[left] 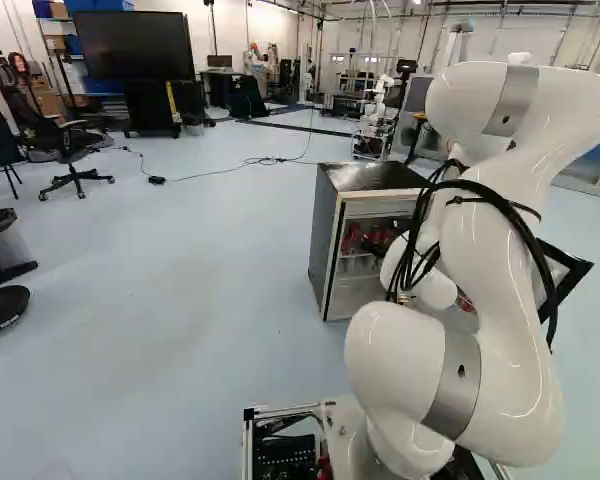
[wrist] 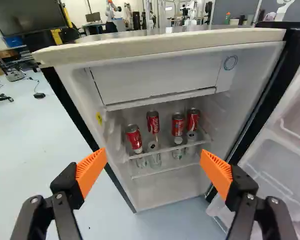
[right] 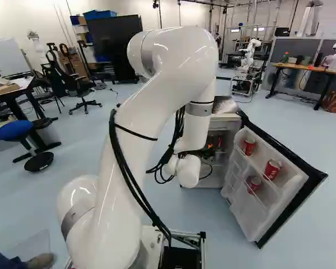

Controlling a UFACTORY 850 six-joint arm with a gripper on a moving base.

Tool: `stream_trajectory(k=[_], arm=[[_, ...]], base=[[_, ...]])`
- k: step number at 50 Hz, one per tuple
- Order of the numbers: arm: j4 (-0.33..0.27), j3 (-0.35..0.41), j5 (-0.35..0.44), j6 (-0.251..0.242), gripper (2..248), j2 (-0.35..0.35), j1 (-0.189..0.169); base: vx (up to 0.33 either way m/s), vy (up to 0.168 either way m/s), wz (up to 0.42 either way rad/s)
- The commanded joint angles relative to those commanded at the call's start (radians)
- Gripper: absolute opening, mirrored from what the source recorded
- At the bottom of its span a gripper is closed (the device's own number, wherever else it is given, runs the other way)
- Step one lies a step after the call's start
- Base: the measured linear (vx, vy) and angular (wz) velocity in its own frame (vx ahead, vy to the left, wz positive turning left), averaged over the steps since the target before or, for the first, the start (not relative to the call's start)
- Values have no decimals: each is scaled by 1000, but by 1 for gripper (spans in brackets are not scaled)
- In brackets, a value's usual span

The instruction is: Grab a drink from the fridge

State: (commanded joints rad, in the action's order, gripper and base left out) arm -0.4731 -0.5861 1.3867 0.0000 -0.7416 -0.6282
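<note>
Facing the fridge [wrist: 160, 47], beside its open door [wrist: 270, 160], the gripper [wrist: 153, 157] is holding its empty fingers [wrist: 91, 170] wide apart. Ahead, between their lines, the upper shelf [wrist: 165, 150] is bearing upright cans [wrist: 177, 124], the nearest standing by its front corner away from the door.

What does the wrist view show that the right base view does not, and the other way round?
Only the wrist view: the full row of four red cans on the fridge shelf and the gripper's open fingers.
Only the right base view: the arm's bulk and a blue stool.
Both: the fridge, its open door and the big screen.
</note>
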Motion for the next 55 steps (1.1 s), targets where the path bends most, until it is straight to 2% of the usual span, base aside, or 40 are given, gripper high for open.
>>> stream_trajectory(k=[26,55], arm=[[0,-132,0,0,247,-137,24],[0,-280,0,0,247,-280,21]], base=[[0,0,0],[0,0,0]])
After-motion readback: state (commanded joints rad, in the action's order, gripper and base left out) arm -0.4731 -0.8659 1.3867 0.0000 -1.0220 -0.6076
